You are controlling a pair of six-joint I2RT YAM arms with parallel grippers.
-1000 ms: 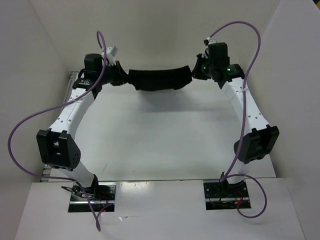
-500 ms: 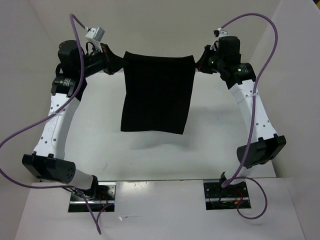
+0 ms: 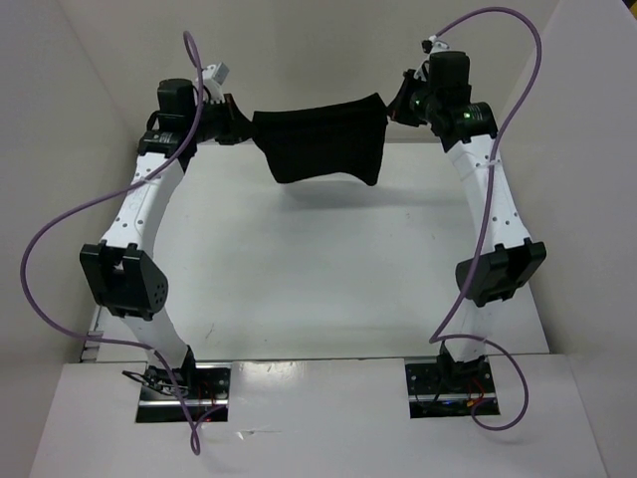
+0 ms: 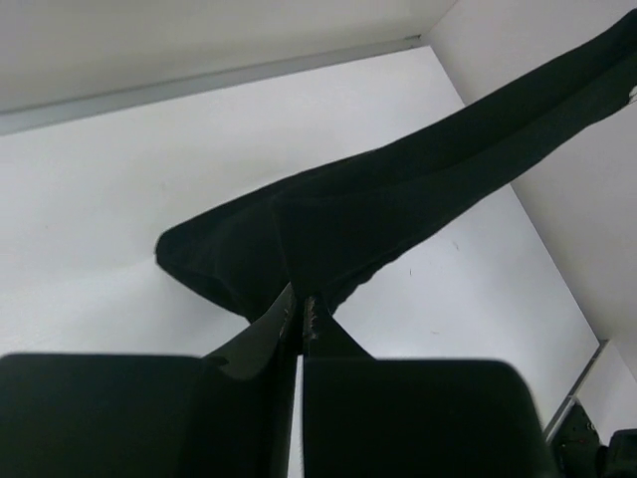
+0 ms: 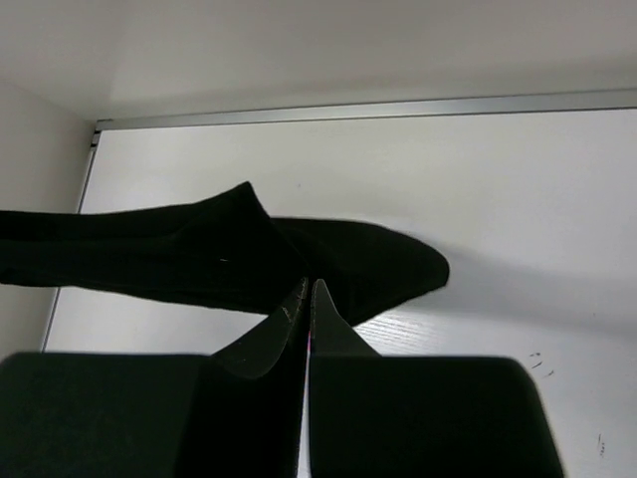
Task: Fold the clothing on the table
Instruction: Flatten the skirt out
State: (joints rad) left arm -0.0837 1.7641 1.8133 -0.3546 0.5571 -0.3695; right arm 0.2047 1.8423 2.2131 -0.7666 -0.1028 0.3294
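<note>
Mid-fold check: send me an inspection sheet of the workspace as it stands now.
Surface: white table, smooth, faint small marks.
Job's things: black clothing hangs stretched between the two grippers over the table's far end, sagging in the middle.
Clutter: nothing seen.
Grippers: left gripper shut on the clothing's one end; right gripper shut on the other end.
Cables: purple cables loop free off both arms, clear of the clothing.
Surroundings: plain white walls on three sides.

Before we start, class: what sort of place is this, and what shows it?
Probably a robot test booth: a white table walled in by plain panels, and two cabled arms bolted at its edge, holding black clothing.
</note>
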